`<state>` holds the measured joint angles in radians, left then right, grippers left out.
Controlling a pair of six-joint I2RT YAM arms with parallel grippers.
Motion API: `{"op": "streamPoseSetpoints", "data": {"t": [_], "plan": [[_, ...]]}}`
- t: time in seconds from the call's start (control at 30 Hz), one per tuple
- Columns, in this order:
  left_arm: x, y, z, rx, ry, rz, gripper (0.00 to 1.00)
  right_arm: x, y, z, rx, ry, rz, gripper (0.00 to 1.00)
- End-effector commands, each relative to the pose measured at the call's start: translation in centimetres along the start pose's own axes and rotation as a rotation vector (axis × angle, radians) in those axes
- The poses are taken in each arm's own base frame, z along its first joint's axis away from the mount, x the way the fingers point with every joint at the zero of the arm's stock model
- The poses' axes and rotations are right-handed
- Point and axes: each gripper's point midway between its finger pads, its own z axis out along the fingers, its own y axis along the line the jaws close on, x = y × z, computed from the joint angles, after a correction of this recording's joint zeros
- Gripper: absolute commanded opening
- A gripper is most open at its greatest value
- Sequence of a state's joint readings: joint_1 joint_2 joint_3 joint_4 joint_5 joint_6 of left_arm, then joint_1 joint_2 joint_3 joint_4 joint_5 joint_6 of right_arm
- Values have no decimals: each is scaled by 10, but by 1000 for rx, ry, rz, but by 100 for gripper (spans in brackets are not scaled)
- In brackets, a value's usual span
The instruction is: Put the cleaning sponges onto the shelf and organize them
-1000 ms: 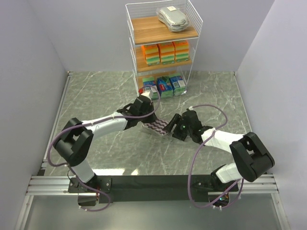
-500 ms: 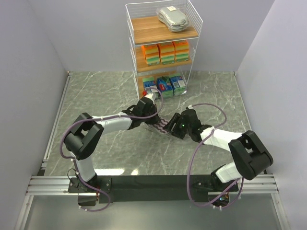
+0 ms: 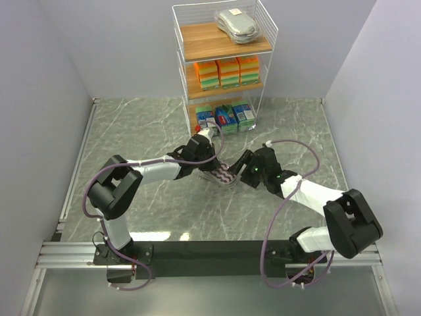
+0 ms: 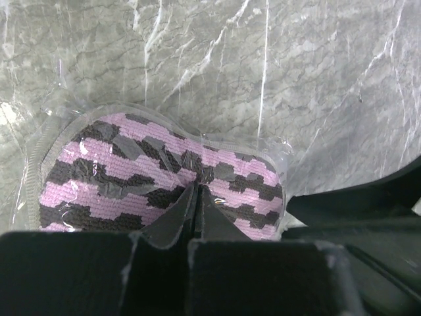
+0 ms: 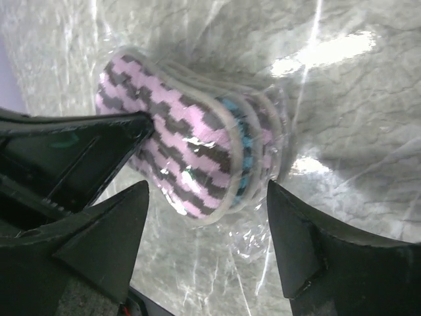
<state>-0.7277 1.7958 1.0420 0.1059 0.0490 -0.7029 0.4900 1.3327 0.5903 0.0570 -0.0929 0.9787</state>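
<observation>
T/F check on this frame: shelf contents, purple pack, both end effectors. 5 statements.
1. The purple striped pack sits on the shelf. False: it is down at the table, between the two end effectors.
2. The left end effector is shut, pinching the purple striped pack's wrap. True.
3. The right end effector is shut. False: it is open, with one finger on each side of the pack.
4. The silvery-grey pack lies on the top tier. True.
5. The orange packs fill the bottom tier. False: they are on the middle tier, and the blue-green packs are on the bottom.
</observation>
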Motion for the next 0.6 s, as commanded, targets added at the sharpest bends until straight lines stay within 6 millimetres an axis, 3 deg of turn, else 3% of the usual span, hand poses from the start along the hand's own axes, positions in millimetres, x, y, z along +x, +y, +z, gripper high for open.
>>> {"op": "streamPoseSetpoints", "data": {"t": [0.0, 0.23, 0.33, 0.37, 0.57], "plan": [[29, 17, -3, -50, 91, -6, 0, -12, 8, 7, 4, -13, 18, 77], [28, 16, -8, -46, 85, -11, 1, 3, 1, 25, -2, 48, 64, 69], [33, 16, -7, -43, 97, -14, 1, 4, 9, 28, -40, 62, 77, 52], [33, 17, -7, -44, 98, -17, 0, 5, 12, 29, -51, 70, 77, 41], [34, 16, -12, -43, 89, -19, 1, 4, 14, 22, -73, 66, 68, 10]]}}
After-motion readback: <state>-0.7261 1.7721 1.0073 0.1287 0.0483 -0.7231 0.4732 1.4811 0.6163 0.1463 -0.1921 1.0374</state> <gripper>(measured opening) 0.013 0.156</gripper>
